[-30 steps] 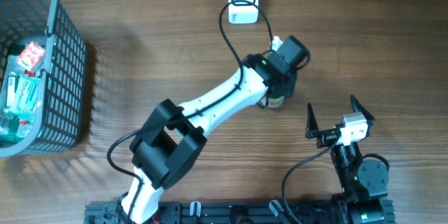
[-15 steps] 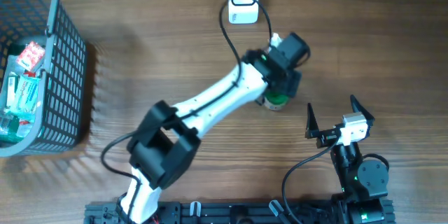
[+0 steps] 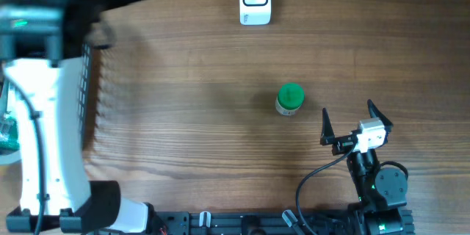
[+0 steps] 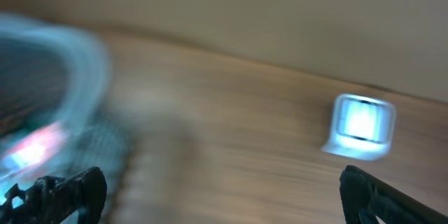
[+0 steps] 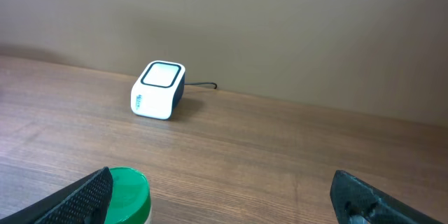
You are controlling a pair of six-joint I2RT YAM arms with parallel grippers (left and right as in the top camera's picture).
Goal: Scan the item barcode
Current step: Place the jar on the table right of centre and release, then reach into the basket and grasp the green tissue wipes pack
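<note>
Swung off to far left since 1 s ago: left arm (image 3: 40, 117) w/ left gripper (image 4: 220, 196). Was down over bottle (image 3: 290, 99) right of table (image 3: 183, 117) centre, now up over basket (image 3: 89, 92) at left edge. Blurred in both overhead & left-wrist views. Left fingers (image 4: 66, 187) spread wide at bottom corners of wrist view, nothing betw. them, nothing held. Ahead of them: basket rim as pale blur at left, scanner (image 4: 360, 122) as white blur at right.

Left standing alone: bottle, upright, green cap up, pale body below, label not legible. Uncovered now, approx. same spot as before. Well apart from scanner at top edge of overhead view. Near right gripper (image 3: 347, 126) but not touching, up & left of it.

Right gripper unchanged vs earlier frames: parked lower right, fingers fully apart, empty. From right wrist: green cap at bottom left, just beside left fingertip. Scanner further back, white box w/ dark rear, window facing up, thin cable (image 5: 203, 85) trailing off to right.

Basket mostly hidden under arm. Some packets (image 3: 6, 128) inside at far left edge, too blurred to ID.
</note>
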